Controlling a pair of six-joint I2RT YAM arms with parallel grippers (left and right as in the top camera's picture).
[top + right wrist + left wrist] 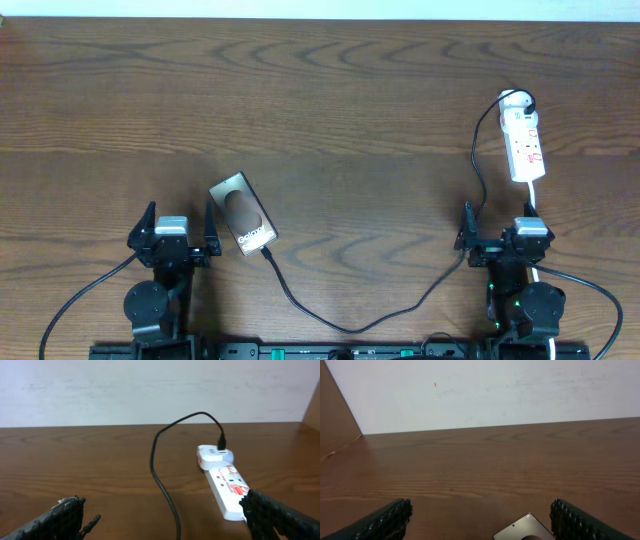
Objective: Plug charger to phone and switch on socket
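The phone [243,214] lies tilted on the wooden table, just right of my left gripper [178,232]; its top corner shows in the left wrist view [526,529]. The black charger cable [345,320] runs from the phone's lower end in a curve up the right side to the adapter on the socket [524,140]. Its tip touches the phone's lower edge. The socket, a white strip, also shows in the right wrist view [226,490] with the cable [160,470]. My left gripper [480,522] is open and empty. My right gripper [505,238] [165,520] is open, just below the socket.
A white cord [535,200] leaves the socket's near end toward my right arm. A white wall [480,390] stands beyond the table's far edge. Thick black arm cables [80,300] loop near the front edge.
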